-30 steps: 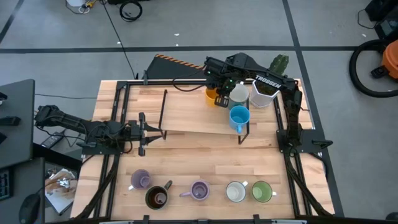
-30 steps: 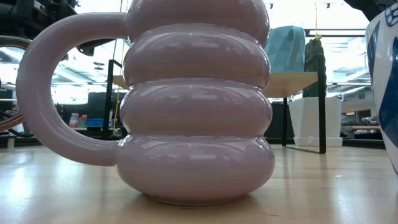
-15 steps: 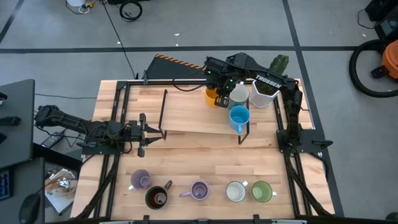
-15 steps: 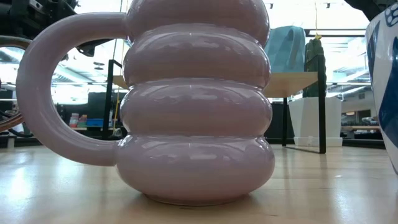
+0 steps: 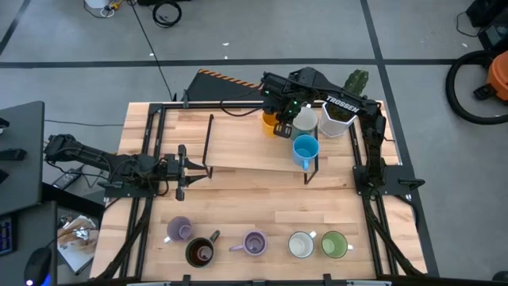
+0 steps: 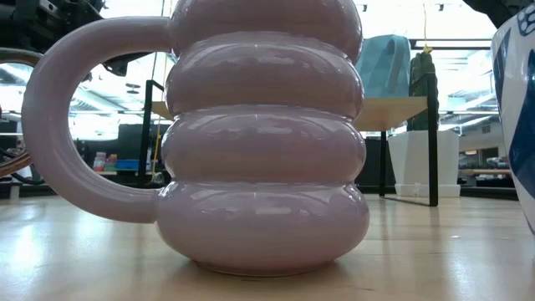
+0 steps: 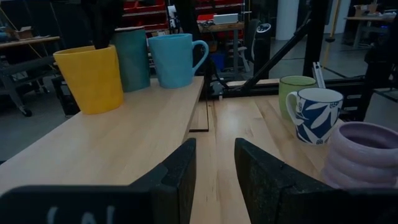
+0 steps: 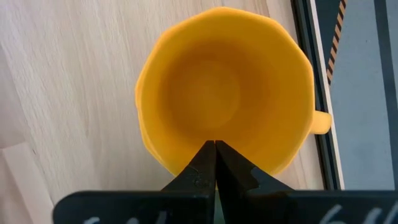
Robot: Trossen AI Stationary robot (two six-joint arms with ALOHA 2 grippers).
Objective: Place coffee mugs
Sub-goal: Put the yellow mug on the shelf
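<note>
Glossy orange mug (image 8: 224, 93), faceted with a small handle, stands on pale wood right under the right gripper (image 8: 215, 146), whose 2 dark fingers are pressed together above its rim, holding nothing. "TROSSEN" is printed on that arm. The left gripper (image 7: 214, 163) waits partly open, empty; a ribbed lavender mug (image 7: 364, 155) is near it.

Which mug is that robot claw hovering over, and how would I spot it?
Find the raised wooden shelf at the table's far side. At its far right end stand three mugs beneath the right gripper. It is the orange mug, farthest left there, beside a teal-green mug and a blue mug.
</note>
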